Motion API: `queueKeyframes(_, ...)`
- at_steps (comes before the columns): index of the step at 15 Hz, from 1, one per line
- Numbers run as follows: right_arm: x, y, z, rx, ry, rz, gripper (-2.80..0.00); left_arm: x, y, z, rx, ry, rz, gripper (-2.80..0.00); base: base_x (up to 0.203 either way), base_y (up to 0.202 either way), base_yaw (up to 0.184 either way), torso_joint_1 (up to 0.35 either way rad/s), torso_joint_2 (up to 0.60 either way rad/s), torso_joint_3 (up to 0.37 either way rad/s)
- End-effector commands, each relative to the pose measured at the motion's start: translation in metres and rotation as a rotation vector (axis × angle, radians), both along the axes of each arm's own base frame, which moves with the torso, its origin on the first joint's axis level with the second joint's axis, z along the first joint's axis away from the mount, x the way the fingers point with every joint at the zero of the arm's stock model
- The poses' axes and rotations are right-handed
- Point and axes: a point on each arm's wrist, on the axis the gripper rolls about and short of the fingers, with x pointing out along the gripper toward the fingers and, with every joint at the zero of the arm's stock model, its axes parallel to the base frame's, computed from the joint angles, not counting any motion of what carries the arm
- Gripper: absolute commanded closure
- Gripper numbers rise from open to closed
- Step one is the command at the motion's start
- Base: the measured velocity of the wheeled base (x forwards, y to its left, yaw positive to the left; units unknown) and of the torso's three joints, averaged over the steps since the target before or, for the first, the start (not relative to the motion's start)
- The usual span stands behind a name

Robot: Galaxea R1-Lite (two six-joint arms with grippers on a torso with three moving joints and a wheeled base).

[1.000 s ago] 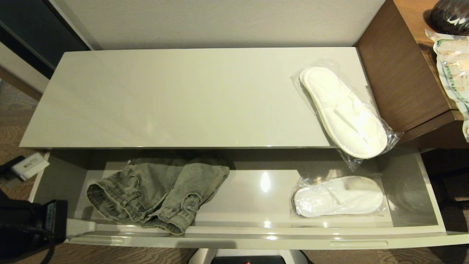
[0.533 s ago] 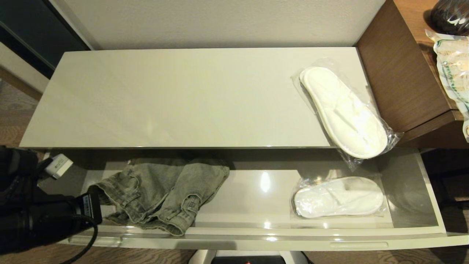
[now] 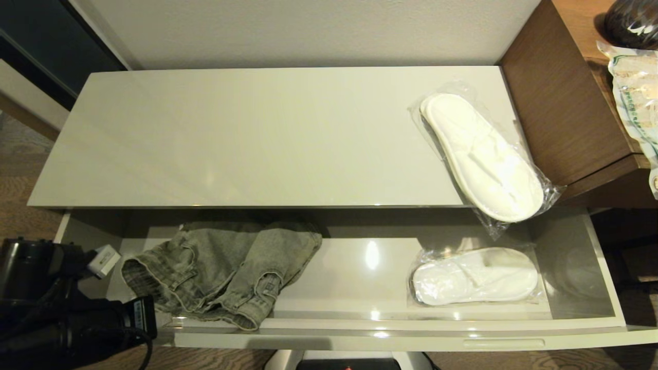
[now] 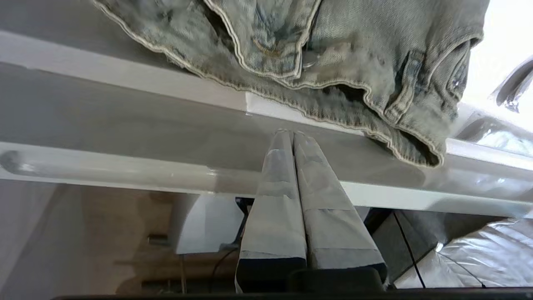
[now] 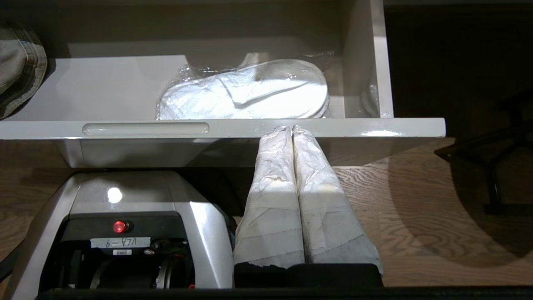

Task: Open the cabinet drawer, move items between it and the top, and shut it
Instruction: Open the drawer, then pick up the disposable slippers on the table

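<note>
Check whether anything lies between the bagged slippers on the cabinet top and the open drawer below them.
Nothing visible does. The slippers on the top already overhang the open drawer; the second slipper pack lies just below, so it would land on or beside it.

You are getting overhead glare spots on drawer floor (image 3: 371, 255); shadow lying under top (image 3: 257, 139) edge; denim (image 4: 316, 54) blurring close to left wrist lens.
</note>
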Motion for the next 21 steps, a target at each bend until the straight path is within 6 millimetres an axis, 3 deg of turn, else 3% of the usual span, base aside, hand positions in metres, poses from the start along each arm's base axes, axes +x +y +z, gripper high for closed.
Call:
queueKeyframes(1,0.0,0.0,0.0,0.0,0.002,0.0,0.0,-0.004,-0.002,-0.005,0.005,0.053,-0.021,0.0,0.0,0.0,0.0,0.0,0.0,0.0)
queueKeyframes(8,0.0,0.0,0.0,0.0,0.002,0.001,0.0,-0.05,-0.001,-0.004,0.057,0.27,-0.125,0.0,0.0,0.0,0.0,0.0,0.0,0.0)
queueKeyframes(9,0.0,0.0,0.0,-0.001,0.002,0.001,0.0,-0.054,-0.001,0.002,0.057,0.274,-0.154,0.0,0.0,0.0,0.0,0.0,0.0,0.0)
queueKeyframes(11,0.0,0.0,0.0,-0.002,0.002,0.0,0.0,-0.083,0.002,0.019,0.042,0.285,-0.228,0.0,0.0,0.0,0.0,0.0,0.0,0.0)
queueKeyframes(14,0.0,0.0,0.0,-0.002,0.002,0.001,0.0,-0.116,0.007,0.043,0.03,0.206,-0.278,0.0,0.0,0.0,0.0,0.0,0.0,0.0)
queueKeyframes(17,0.0,0.0,0.0,-0.002,0.002,0.001,0.0,-0.123,0.008,0.052,0.021,0.17,-0.258,0.0,0.0,0.0,0.0,0.0,0.0,0.0)
queueKeyframes(21,0.0,0.0,0.0,0.0,0.002,0.001,0.0,-0.181,0.014,0.098,0.033,-0.168,0.002,0.0,0.0,0.0,0.0,0.0,0.0,0.0)
